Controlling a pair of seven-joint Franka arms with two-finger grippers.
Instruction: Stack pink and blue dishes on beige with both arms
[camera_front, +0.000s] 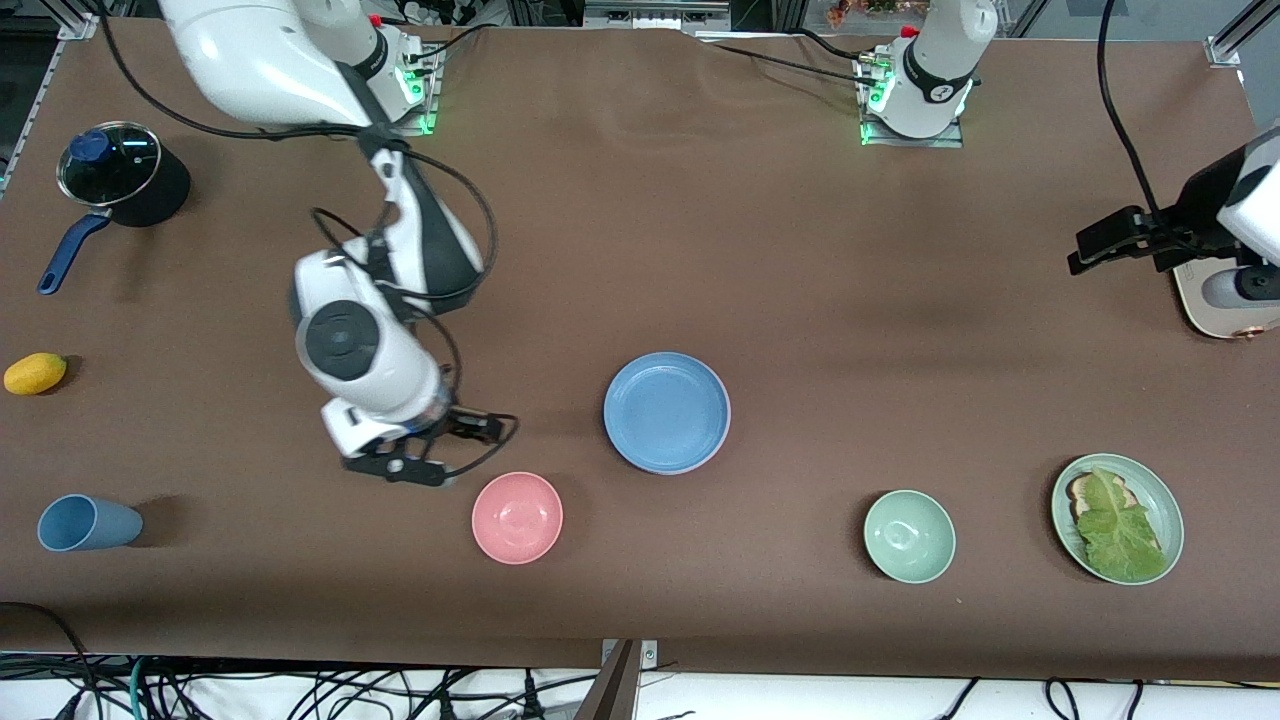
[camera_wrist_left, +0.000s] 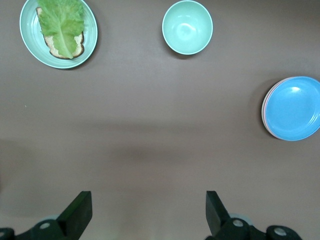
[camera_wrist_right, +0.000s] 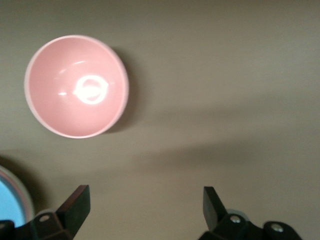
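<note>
The light blue plate (camera_front: 667, 411) lies at the table's middle, on top of a stack. In the left wrist view a thin pink rim (camera_wrist_left: 264, 114) peeks out under the blue plate (camera_wrist_left: 294, 107). The beige plate is hidden beneath them. My right gripper (camera_front: 452, 452) hangs open and empty above the table, between the stack and the right arm's end, close to a small pink bowl (camera_front: 517, 517). Its fingers (camera_wrist_right: 75, 205) hold nothing. My left gripper (camera_front: 1090, 250) is open and empty, high over the left arm's end of the table, well away from the stack.
A pale green bowl (camera_front: 909, 535) and a green plate (camera_front: 1165, 495) with lettuce sit near the front camera. A blue cup (camera_front: 85, 523), a yellow fruit (camera_front: 35, 373) and a lidded pot (camera_front: 120, 175) stand at the right arm's end. A beige device (camera_front: 1225, 305) sits below the left gripper.
</note>
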